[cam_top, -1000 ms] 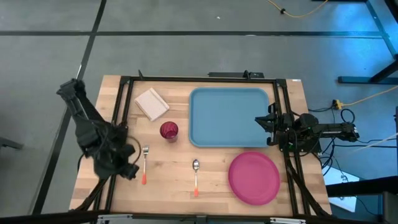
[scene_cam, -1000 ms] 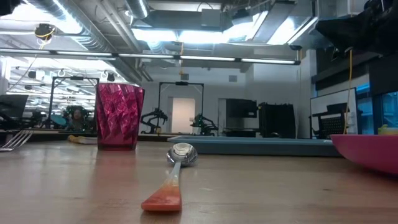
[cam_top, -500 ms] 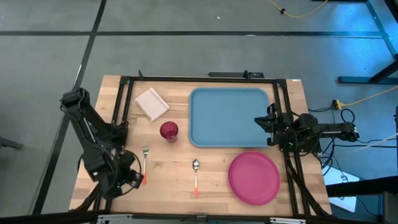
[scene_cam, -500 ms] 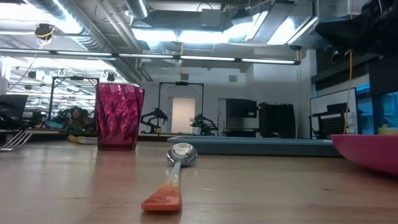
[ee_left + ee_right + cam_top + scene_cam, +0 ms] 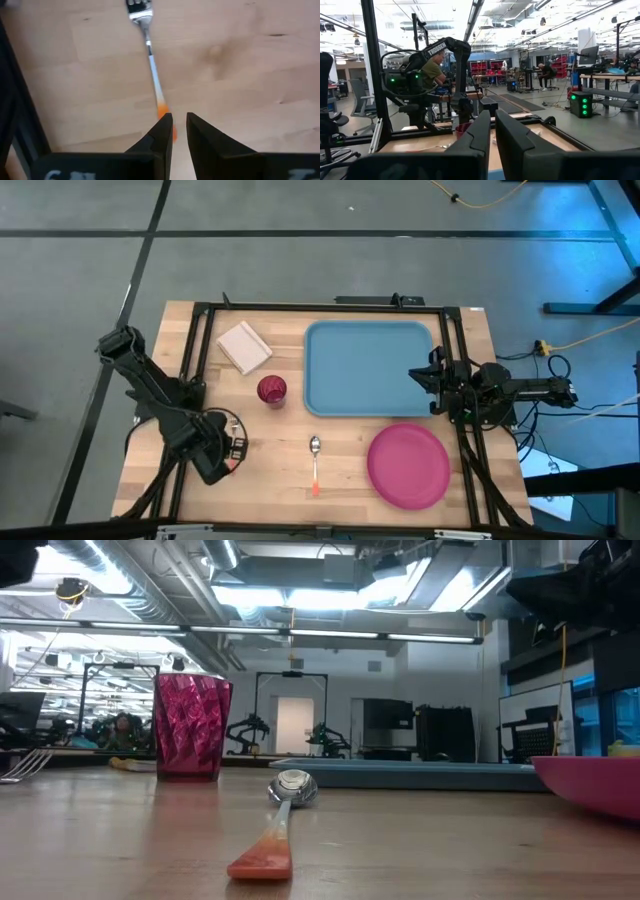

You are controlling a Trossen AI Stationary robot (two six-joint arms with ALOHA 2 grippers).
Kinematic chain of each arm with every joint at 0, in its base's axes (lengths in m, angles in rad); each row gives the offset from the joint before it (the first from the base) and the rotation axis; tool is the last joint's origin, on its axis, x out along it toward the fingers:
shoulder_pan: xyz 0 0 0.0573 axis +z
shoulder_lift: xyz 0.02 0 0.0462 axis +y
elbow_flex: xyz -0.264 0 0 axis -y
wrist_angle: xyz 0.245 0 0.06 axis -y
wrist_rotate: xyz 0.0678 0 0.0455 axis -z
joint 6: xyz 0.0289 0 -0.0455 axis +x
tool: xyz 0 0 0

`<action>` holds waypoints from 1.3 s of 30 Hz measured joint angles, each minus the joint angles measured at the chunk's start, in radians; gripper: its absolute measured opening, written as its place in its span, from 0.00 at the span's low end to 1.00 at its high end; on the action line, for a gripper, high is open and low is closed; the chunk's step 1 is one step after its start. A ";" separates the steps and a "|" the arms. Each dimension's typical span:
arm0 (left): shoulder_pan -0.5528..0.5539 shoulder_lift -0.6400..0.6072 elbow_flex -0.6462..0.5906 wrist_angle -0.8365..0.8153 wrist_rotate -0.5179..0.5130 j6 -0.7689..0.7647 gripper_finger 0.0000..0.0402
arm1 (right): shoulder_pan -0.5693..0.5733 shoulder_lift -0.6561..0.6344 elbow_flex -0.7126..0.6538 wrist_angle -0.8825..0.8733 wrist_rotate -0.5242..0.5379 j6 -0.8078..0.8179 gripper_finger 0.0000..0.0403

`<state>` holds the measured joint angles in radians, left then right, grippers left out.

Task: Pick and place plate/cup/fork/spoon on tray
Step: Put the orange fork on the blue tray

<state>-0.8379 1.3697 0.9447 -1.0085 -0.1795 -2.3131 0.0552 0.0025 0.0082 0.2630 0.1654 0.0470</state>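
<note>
The fork [image 5: 233, 423] lies flat on the wooden table at the near left, its orange handle toward the near edge. My left gripper [image 5: 231, 454] hovers over that handle. In the left wrist view the fork [image 5: 150, 55] runs away from my left gripper [image 5: 179, 122], whose fingertips stand a narrow gap apart above the handle's end. The spoon [image 5: 315, 460], the cup [image 5: 272, 390] and the pink plate [image 5: 408, 465] rest on the table. The light-blue tray [image 5: 368, 368] lies at the far middle. My right gripper [image 5: 415, 377] waits shut at the tray's right edge.
A white napkin [image 5: 244, 346] lies at the far left, beside the tray. A dark metal frame [image 5: 200, 330] runs around the table's edges. In the low view the cup [image 5: 192, 727] stands behind the spoon [image 5: 280, 820], and the plate's rim [image 5: 590, 785] shows at the right.
My left gripper has gone from near the table's left edge toward the right, and has turned, ending over the fork's handle. The fork, spoon, cup and plate have stayed where they were.
</note>
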 joint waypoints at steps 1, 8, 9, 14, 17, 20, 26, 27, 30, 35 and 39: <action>0.008 0.000 0.000 0.000 0.000 0.026 0.12 | 0.000 0.000 0.000 0.000 0.000 0.000 0.08; 0.047 0.000 0.000 0.000 0.007 0.200 0.12 | 0.000 0.000 0.000 -0.005 0.000 -0.002 0.08; 0.053 0.000 0.000 0.000 0.013 0.202 0.12 | 0.000 0.000 0.000 -0.005 0.000 -0.002 0.08; 0.073 0.000 0.000 -0.005 0.099 0.196 0.13 | 0.000 0.000 0.000 -0.006 0.000 -0.002 0.08; 0.073 0.000 0.000 -0.006 0.114 0.210 0.16 | 0.000 0.000 0.000 -0.006 0.000 -0.002 0.08; 0.071 0.000 0.000 -0.012 0.099 0.236 0.20 | 0.000 0.000 0.000 -0.014 0.000 -0.002 0.08; 0.069 -0.001 0.000 -0.024 0.092 0.210 0.28 | 0.000 0.000 0.000 -0.042 0.000 -0.002 0.08; 0.069 -0.001 0.000 -0.024 0.092 0.199 0.29 | 0.000 0.000 0.000 -0.047 0.000 -0.003 0.08; 0.069 -0.001 0.000 -0.024 0.090 0.187 0.32 | 0.000 0.000 0.000 -0.062 0.000 -0.002 0.08; 0.053 -0.001 0.000 -0.023 0.074 0.194 0.32 | 0.000 0.000 0.000 -0.063 0.000 -0.002 0.08; 0.021 0.008 0.000 -0.015 0.078 0.127 0.32 | 0.000 0.000 0.000 -0.065 0.000 0.002 0.08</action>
<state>-0.8171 1.3773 0.9447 -1.0231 -0.1013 -2.1858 0.0551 0.0025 0.0082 0.1978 0.1650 0.0490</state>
